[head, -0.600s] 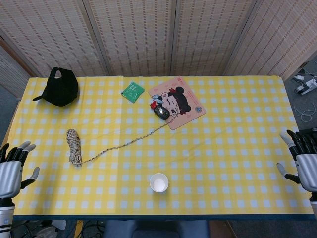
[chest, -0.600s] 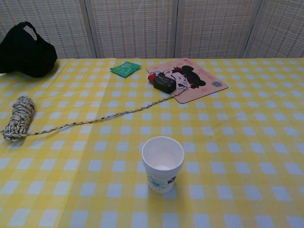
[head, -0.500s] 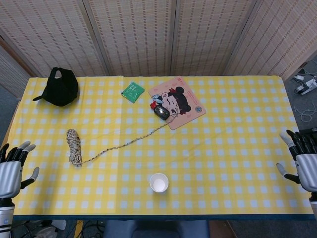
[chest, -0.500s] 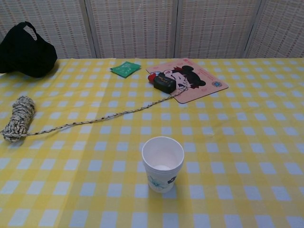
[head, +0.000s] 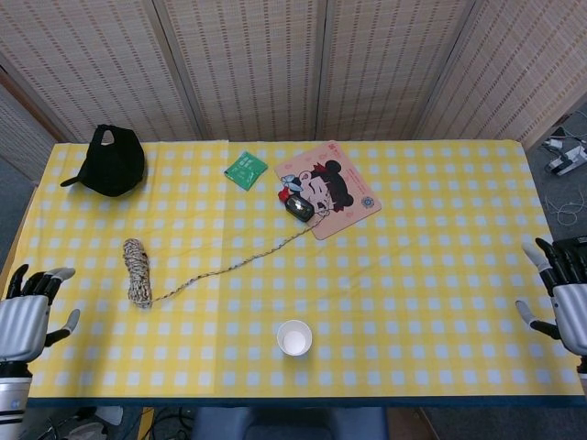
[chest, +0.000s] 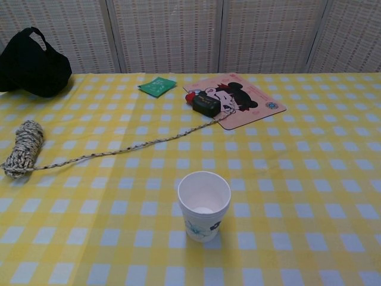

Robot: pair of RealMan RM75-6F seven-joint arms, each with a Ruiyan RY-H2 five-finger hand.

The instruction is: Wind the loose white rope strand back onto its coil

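Left hand (head: pixel 23 321) sits at the near-left table edge, fingers spread, holding nothing. Just up and right of it lies the rope coil (head: pixel 138 270) on the yellow checked tablecloth (head: pixel 413 275); black cap (head: pixel 112 160) is at the far-left corner, well apart. The loose strand (head: pixel 234 264) runs from the coil's near end diagonally up to the mouse pad (head: pixel 335 197), its far end by the black mouse (head: pixel 299 207). Green packet (head: pixel 245 169) lies left of the pad; paper cup (head: pixel 293 337) stands near the front edge, below the strand. Right hand (head: pixel 567 298) is at the far-right edge, released too.

Nothing wound yet. Probably best: left hand pins the coil so it doesn't roll, right hand takes the strand close to the coil — not at the far tip — and lays wraps snug, feeding slack steadily, clear of the cup.
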